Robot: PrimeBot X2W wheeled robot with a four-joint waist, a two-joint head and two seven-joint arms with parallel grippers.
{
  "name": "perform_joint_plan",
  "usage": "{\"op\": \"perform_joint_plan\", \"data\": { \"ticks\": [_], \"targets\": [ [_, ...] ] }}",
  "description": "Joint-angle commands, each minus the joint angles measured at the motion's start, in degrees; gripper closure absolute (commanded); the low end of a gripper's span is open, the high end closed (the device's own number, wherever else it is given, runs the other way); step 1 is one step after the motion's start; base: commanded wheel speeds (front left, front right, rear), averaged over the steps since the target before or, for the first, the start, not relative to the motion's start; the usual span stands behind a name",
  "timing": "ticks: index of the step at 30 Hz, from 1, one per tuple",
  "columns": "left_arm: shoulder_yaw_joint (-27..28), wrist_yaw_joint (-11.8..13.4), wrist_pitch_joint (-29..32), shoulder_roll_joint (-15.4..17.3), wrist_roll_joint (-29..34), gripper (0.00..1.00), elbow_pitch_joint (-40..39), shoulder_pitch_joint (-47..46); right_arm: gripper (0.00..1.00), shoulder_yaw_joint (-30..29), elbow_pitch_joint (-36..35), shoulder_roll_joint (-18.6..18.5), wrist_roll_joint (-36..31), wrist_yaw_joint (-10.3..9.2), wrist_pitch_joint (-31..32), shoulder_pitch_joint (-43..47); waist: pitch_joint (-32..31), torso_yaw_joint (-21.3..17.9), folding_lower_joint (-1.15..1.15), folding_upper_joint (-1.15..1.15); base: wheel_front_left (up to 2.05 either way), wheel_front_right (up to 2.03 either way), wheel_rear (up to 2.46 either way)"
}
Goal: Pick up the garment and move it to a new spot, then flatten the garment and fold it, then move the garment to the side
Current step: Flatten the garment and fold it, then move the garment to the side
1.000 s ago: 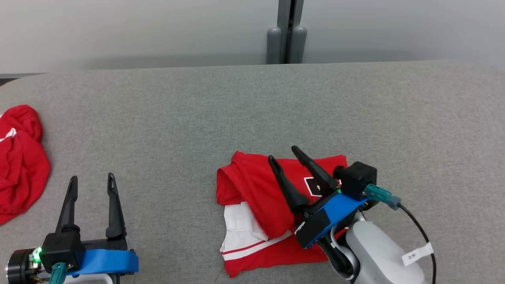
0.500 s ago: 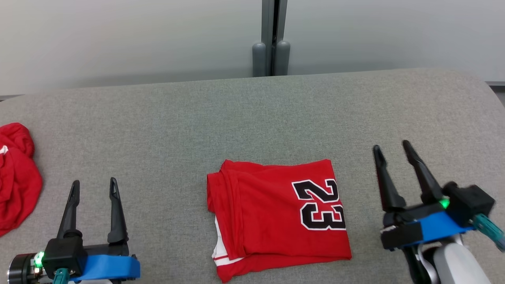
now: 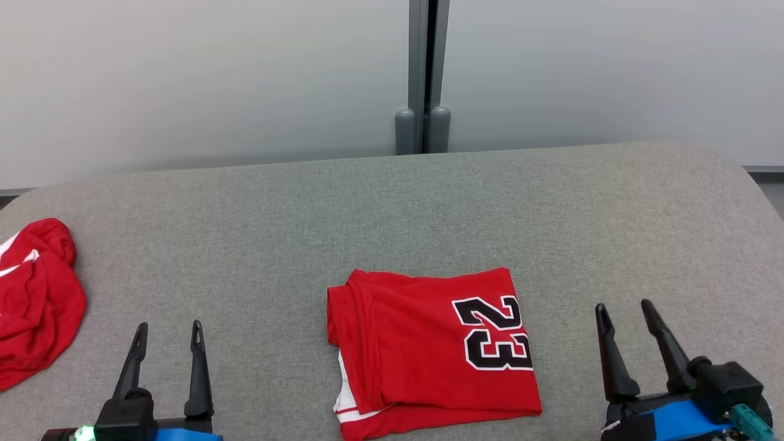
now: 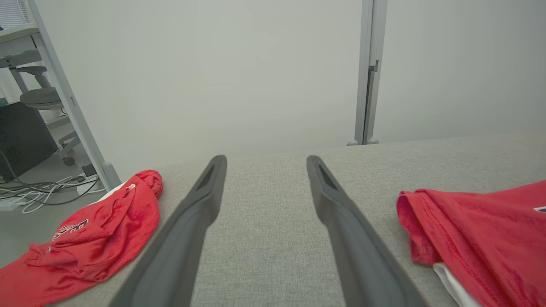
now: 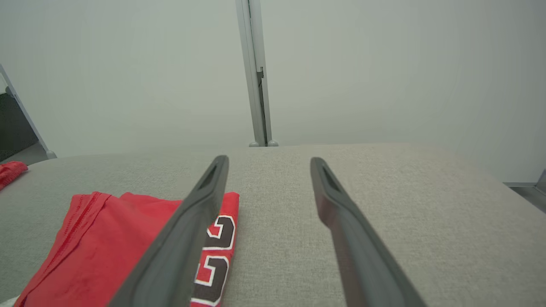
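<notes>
The right gripper is backing off the folded jersey at the front edge of the table, it and the left gripper both gaping empty, leaving just the move aside.

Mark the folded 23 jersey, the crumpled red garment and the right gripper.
folded 23 jersey (image 3: 410,349): head view, plain red cloth left of the number.
crumpled red garment (image 3: 37,312): head view, middle of the heap.
right gripper (image 3: 623,306): head view, midway between its fingertips.
</notes>
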Motion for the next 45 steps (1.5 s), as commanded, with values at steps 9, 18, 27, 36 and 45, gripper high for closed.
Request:
{"op": "perform_joint_plan", "data": {
  "ticks": [9, 18, 27, 36, 45],
  "targets": [
    [-0.59, 0.39, -0.15, 0.64, -0.53, 0.00, 1.46, 1.00, 0.00, 0.63, 2.93, 0.83, -0.63, 0.01, -0.18, 0.98, -1.22, 0.49, 0.01, 0.00, 0.00, 0.00, 0.00],
    [-0.98, 0.41, -0.15, 1.02, -0.98, 0.00, 2.37, 0.55, 0.00, 0.95, 4.73, 0.98, -0.75, 0.01, -0.19, 0.31, -1.26, 0.56, 0.01, 0.00, 0.00, 0.00, 0.00],
    [-1.31, 0.59, -0.15, 1.14, -1.22, 0.00, 1.91, -1.16, 0.00, 3.95, 9.48, -0.49, -1.78, 0.01, 0.45, -8.38, 0.03, 1.48, 0.01, 0.00, 0.00, 0.00, 0.00],
    [-2.31, 0.57, -0.15, 0.79, -1.44, 0.00, 1.43, -3.43, 0.00, 7.17, 23.73, -0.62, -2.07, 0.01, 1.48, -17.49, 3.46, 3.62, 0.01, 0.00, 0.00, 0.00, 0.00],
    [-2.74, 0.64, -0.15, 0.57, -1.60, 0.00, 1.46, -5.26, 0.00, 9.04, 37.55, 0.19, -0.26, 0.01, 0.16, -21.63, 6.35, 5.38, 0.01, 0.00, 0.00, 0.00, 0.00]
  ]
}}
